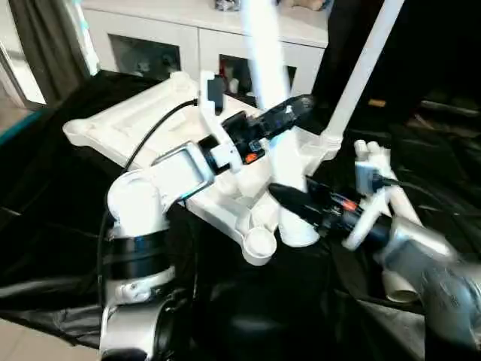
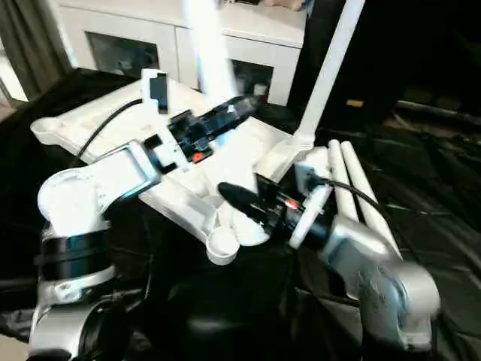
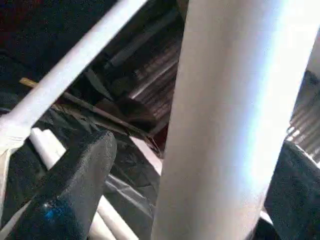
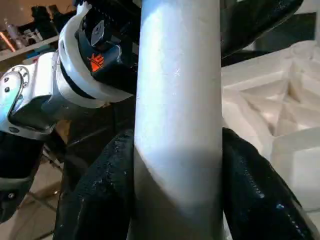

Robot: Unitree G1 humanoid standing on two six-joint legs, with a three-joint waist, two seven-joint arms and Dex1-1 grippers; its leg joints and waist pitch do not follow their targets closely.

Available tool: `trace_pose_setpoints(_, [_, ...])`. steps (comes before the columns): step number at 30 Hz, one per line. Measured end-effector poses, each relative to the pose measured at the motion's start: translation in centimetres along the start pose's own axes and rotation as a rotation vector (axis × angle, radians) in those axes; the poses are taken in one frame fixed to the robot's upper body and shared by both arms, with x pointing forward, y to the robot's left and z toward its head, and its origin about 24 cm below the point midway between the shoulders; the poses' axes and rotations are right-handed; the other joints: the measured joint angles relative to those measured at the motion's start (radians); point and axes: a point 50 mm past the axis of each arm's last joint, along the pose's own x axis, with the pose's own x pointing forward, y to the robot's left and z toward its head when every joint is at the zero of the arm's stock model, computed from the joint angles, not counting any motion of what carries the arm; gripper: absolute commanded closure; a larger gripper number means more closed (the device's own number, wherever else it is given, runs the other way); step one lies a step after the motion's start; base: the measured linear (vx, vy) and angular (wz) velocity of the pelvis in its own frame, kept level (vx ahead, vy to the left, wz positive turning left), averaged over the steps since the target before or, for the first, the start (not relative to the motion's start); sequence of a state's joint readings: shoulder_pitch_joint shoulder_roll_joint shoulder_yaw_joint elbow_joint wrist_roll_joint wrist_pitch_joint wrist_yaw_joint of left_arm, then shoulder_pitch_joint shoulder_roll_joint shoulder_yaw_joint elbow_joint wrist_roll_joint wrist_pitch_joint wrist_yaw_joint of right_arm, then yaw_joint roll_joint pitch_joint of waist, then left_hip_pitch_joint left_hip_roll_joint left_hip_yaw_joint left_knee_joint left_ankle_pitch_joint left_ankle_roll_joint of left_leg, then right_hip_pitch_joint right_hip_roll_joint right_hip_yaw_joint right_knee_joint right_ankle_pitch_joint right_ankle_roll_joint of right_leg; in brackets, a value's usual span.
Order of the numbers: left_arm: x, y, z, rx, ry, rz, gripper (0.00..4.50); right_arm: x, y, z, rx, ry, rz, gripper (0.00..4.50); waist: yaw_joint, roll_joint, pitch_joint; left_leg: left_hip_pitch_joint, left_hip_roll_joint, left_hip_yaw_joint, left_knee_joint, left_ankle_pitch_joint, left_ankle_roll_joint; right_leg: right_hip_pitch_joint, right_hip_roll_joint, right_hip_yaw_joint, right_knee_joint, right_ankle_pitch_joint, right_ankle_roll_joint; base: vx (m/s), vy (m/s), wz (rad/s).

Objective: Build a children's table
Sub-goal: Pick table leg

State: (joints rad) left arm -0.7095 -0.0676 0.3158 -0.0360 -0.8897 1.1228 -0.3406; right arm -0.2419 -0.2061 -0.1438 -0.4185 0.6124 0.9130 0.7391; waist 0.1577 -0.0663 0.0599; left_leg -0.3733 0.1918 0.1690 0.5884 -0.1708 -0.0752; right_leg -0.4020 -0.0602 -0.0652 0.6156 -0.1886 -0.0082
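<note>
The white table top [image 1: 150, 124] lies ribbed side up on black sheeting [image 1: 45, 226]. The right end effector [image 1: 289, 199] pinches an upright leg [image 1: 267, 60] at its near socket; the left end effector [image 1: 289, 113], spread wide, brackets it higher. Next: press it home. A white cabinet [image 1: 173, 34] stands behind.

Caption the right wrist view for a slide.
Right tool clamps an upright white tubular plastic leg beside the white ribbed plastic tabletop.

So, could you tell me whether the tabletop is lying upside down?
Yes: the tabletop shows its ribbed underside and an open corner socket facing up.
</note>
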Motion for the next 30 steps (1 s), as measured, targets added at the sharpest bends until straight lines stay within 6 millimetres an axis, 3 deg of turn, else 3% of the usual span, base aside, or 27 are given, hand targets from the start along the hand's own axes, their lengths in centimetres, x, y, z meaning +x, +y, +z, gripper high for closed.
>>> trace_pose_setpoints(1, [-0.2,0.0,0.0,0.005,0.001,0.003,0.27,0.1,0.0,-0.1,0.001,0.002,0.006,2.57,0.002,-0.001,0.001,0.000,0.000,0.000,0.000,0.000,0.000,0.000,0.000,0.000,0.000,0.000,0.000,0.000,0.000,0.00])
trace_pose_setpoints(7, [-0.9,-0.1,-0.4,0.007,0.021,-0.016,0.70,0.3,0.1,-0.1,0.005,0.005,0.029,2.57,0.013,-0.010,0.001,0.000,0.000,0.000,0.001,0.000,0.000,0.000,0.000,0.000,0.000,0.001,0.000,0.000,0.000,0.00])
trace_pose_setpoints(16, [-1.7,-1.5,-0.5,0.057,0.073,-0.178,1.19,0.2,0.5,-0.3,0.087,-0.028,0.154,2.57,0.014,-0.009,0.001,0.002,0.000,0.000,0.001,0.000,0.000,0.003,0.000,0.000,0.000,0.002,0.000,0.000,0.000,0.00])
trace_pose_setpoints(19, [-1.8,-1.6,-0.6,0.059,0.089,-0.200,1.58,0.0,0.5,-0.4,0.109,-0.033,0.182,2.57,0.014,-0.009,0.001,0.003,0.000,0.000,0.001,0.000,0.000,0.003,0.000,0.000,0.000,0.002,0.001,0.000,0.000,0.00])
trace_pose_setpoints(30, [-1.8,-1.4,-0.6,0.064,0.135,-0.233,2.49,-0.5,0.6,-0.6,0.132,-0.033,0.213,2.58,0.016,0.004,0.001,0.003,0.000,0.000,0.002,0.000,0.000,0.005,0.000,0.000,-0.001,0.004,0.000,0.000,0.000,0.00])
